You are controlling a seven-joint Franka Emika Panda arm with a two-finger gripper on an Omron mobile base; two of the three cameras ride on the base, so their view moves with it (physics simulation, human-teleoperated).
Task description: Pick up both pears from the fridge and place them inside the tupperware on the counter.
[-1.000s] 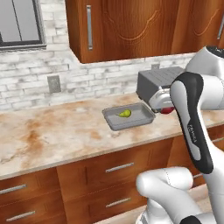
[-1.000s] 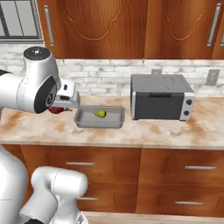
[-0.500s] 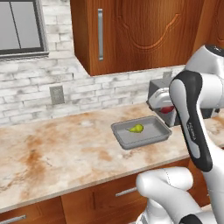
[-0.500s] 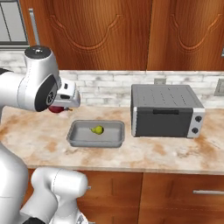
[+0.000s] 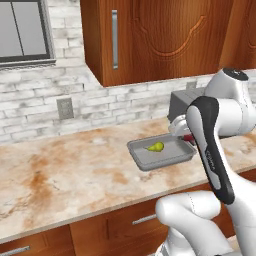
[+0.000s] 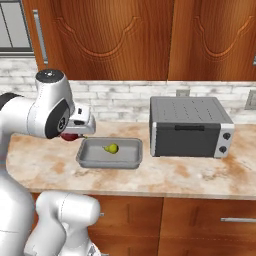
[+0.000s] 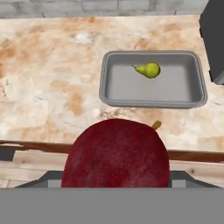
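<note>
One yellow-green pear (image 5: 155,147) (image 6: 112,148) (image 7: 149,69) lies in the grey tupperware (image 5: 150,165) (image 6: 107,165) (image 7: 153,104) on the beige marbled counter (image 5: 65,175) (image 6: 190,175) (image 7: 52,65). My gripper (image 5: 187,136) (image 6: 70,136) (image 7: 114,175) hovers over the counter's front edge, just short of the tupperware. It is shut on a dark red round fruit (image 7: 116,153) that hides the fingertips in the hand view. The fridge is out of view.
A boxy silver toaster oven (image 5: 187,102) (image 6: 190,125) (image 7: 214,39) stands right of the tupperware. Brown wall cabinets (image 5: 160,35) hang above a white brick backsplash. Drawers with bar handles (image 6: 235,219) run below the counter.
The base has driven closer to the counter, so the whole scene sits lower and larger. The gripper keeps its hold on the red fruit. The pear stays in the tupperware.
</note>
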